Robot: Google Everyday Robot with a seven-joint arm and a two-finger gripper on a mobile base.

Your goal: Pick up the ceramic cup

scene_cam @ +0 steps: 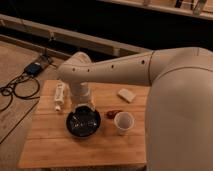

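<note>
The robot's pale arm [150, 70] fills the right side of the camera view. It reaches leftward over the wooden table [55, 145], bends at an elbow and drops to the gripper [83, 106]. The gripper hangs over the back rim of the black bowl [83, 125]. Whether it touches the rim cannot be told, nor can how wide it stands.

The table's front edge lies well forward of the gripper, with a broad band of bare wood between that edge and the bowl. The left edge is well off to the gripper's left, beyond more bare wood. The arm's bulk hides the right edge.

The bowl sits directly under and just in front of the gripper. The ceramic cup [124, 121] stands to the gripper's right and slightly forward, near the bowl but apart from it, with a strip of wood between them. It is upright, with its long axis vertical and its mouth opening upward. There is bare wood in front of it, and the arm's bulk looms close on its right.

A white bottle [60, 95] lies on its side to the gripper's left. Its length runs from the back of the table toward the front. A white block [126, 95] lies behind and to the right of the gripper. A small red thing [114, 113] sits just right of the gripper, between the bowl and the cup and slightly behind them.
</note>
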